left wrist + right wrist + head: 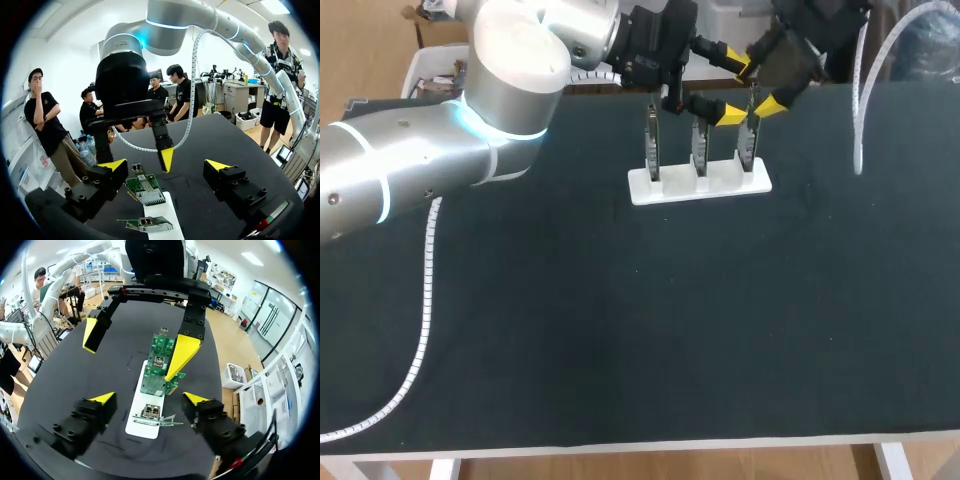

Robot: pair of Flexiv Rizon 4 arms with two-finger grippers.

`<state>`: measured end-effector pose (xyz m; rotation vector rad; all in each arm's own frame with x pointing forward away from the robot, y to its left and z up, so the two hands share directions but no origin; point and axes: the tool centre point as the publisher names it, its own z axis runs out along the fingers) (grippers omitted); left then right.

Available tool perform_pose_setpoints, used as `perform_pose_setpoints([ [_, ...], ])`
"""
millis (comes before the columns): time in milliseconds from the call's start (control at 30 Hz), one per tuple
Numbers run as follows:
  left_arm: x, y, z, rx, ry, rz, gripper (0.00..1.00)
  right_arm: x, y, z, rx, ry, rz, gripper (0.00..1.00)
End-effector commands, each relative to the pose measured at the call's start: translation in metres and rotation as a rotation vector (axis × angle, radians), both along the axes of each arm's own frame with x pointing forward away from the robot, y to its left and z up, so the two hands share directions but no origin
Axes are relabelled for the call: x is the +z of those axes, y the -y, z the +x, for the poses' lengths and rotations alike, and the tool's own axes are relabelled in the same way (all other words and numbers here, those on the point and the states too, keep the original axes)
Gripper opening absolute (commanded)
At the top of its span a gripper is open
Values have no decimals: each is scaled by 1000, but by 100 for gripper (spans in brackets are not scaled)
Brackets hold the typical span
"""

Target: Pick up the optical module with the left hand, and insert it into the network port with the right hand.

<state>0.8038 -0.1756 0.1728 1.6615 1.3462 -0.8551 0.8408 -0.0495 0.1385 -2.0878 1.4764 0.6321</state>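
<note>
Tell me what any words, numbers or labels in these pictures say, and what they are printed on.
No text can be read in any view.
Green circuit boards: any markings on them are too small and blurred to read.
White stand: plain, no print visible.
Black table: no print visible.

3 grn port boards (699, 152) upright on wht base (665, 188).

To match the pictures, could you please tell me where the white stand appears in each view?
Head view: the white stand at the table's far middle.
Left wrist view: the stand just ahead of the left gripper.
Right wrist view: the stand just ahead of the right gripper.
Shared landmark: green boards upright in it.
</note>
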Motion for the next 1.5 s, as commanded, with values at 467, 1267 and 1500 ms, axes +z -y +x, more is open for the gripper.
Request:
perform_pose_setpoints([
  [467, 1, 1, 0, 1, 0, 4, 100, 3, 0, 1, -1, 12, 5, 100],
  [1267, 1, 1, 0, 1, 0, 4, 100, 31, 12, -16, -12, 77, -6, 100],
  [1500, 1, 1, 0, 1, 0, 4, 100, 31, 12, -16, -12, 77, -6, 100],
])
